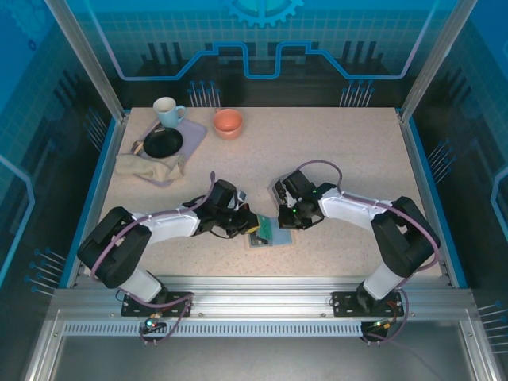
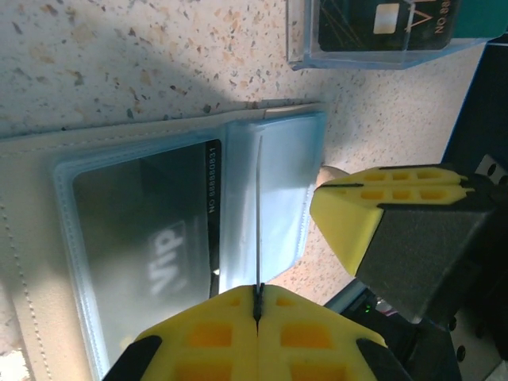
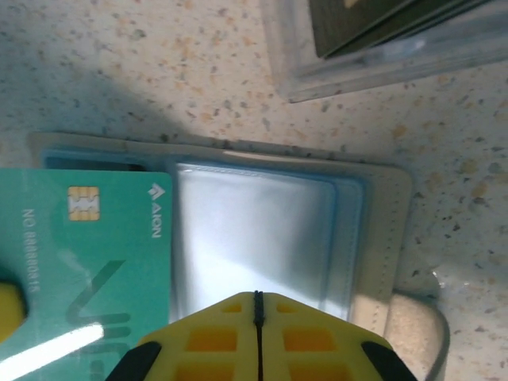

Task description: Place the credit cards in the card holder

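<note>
The beige folding card holder (image 3: pixel 389 238) is lying open on the speckled tabletop (image 3: pixel 119 71), near a clear plastic box (image 2: pixel 381 59); a teal-green credit card (image 3: pixel 87 254) is held over one end. The left gripper (image 2: pixel 257 298) and the right gripper (image 3: pixel 257 305) are being shown fully closed over its clear pockets (image 3: pixel 254 238).

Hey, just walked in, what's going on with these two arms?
Two robot arms work over an open card holder. The left claw is shut on a green card, held next to a clear sleeve. The right claw is shut at the holder's edge; whether it grips anything is unclear. One dark card already sits in a sleeve, and more wait in a clear box.
</note>
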Robot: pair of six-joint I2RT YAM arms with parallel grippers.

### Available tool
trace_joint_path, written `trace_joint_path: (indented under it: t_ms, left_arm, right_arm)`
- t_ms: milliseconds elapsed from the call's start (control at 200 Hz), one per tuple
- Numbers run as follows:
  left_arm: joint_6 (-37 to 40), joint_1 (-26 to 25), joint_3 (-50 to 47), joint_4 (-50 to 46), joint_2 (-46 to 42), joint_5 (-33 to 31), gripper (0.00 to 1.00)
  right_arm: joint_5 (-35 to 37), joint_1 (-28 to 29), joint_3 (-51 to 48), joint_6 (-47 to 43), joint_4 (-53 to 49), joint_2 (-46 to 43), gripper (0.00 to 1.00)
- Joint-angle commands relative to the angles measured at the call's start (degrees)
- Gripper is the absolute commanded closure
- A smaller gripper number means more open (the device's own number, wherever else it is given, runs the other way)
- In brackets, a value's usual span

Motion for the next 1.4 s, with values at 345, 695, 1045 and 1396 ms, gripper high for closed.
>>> trace_joint_path:
  t_ms: [345,695,1045,1396]
  left_arm:
    - [5.1,-0.9,-3.7,4.6,3.4,-2.2,1.00]
    - [3.4,-2.7,-4.4,10.4,6.5,-1.6,1.00]
    - [10.5,-3.1,-3.6,5.8,4.8,-2.6,1.00]
    - [12.1,-3.4,-3.2,9.2,5.2,-0.8,1.00]
  right_arm:
    - [2.7,-1.7,-2.3,-0.8,0.3,4.9,0.95]
    - [4.7,-2.0,-4.7,-0.3,-0.3,6.2,0.95]
    - [1.1,-4.8,-4.7,-0.5,-0.6,1.0,0.91]
    - [-0.8,-6.6,-5.1,-0.6,-0.5,1.6,0.89]
